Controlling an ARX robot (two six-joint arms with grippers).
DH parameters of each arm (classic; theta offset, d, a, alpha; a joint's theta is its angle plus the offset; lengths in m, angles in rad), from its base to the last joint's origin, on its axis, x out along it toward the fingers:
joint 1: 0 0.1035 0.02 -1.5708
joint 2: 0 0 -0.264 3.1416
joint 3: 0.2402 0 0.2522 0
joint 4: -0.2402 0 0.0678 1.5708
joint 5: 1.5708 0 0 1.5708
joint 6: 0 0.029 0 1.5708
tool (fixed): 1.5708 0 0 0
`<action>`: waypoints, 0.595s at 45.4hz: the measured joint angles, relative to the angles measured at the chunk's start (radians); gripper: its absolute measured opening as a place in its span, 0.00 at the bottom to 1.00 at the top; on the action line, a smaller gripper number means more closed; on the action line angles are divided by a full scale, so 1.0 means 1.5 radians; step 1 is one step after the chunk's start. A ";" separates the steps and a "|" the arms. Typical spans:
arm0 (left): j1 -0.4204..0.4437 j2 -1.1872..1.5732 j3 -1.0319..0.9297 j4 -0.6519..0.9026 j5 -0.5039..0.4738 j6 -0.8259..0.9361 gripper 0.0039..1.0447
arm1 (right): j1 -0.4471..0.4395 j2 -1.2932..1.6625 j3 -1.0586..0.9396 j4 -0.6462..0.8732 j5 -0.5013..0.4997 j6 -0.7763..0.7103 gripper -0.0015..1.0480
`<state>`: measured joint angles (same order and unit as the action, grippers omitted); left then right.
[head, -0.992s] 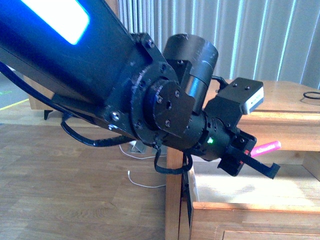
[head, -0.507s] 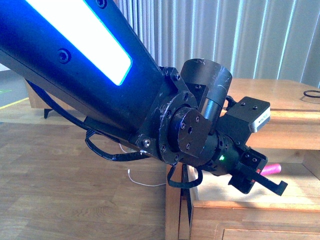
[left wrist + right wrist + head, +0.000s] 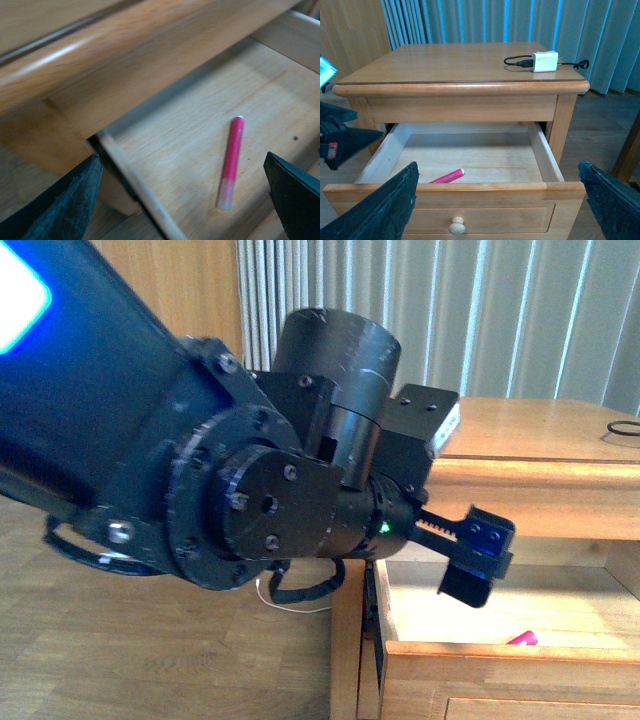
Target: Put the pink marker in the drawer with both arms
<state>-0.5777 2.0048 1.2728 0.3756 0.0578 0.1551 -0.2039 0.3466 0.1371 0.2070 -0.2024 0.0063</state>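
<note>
Left gripper point(image 3: 182, 157) is spread wide with nothing in it, hanging over the open drawer point(image 3: 445, 192) below the overhanging lip of the cabinet top point(image 3: 100, 55). Right gripper point(image 3: 497, 165) is wide too and empty, held back in front of the cabinet and facing the drawer head-on.

Edges first. The drawer is pulled well out. Its two side walls run straight back, its front rail sits nearest me, and the cabinet's top rail crosses above the back part. From my left wrist, one side wall point(image 3: 135, 175) passes close to one finger point(image 3: 65, 200). The plywood floor around the marker is bare on every side.

Count: one pink marker point(image 3: 230, 162), one open drawer, one pale round knob point(image 3: 457, 226), one white box point(image 3: 543, 61) with a black cable up on the cabinet top, and two fingers on each gripper.

The marker lies flat on the drawer floor, just behind the front rail and well apart from the back wall, touching neither gripper. It has a bright pink barrel, a paler pink cap at one end and a small whitish tip at the other. From the front, only a sliver shows over the rail.
</note>
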 joint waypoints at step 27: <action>0.023 -0.435 -0.449 0.203 -0.336 0.018 0.94 | 0.000 0.000 0.000 0.000 0.000 0.000 0.92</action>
<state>-0.5438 1.3529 0.5987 0.6796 -0.4458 0.1825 -0.2039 0.3466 0.1371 0.2070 -0.2024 0.0063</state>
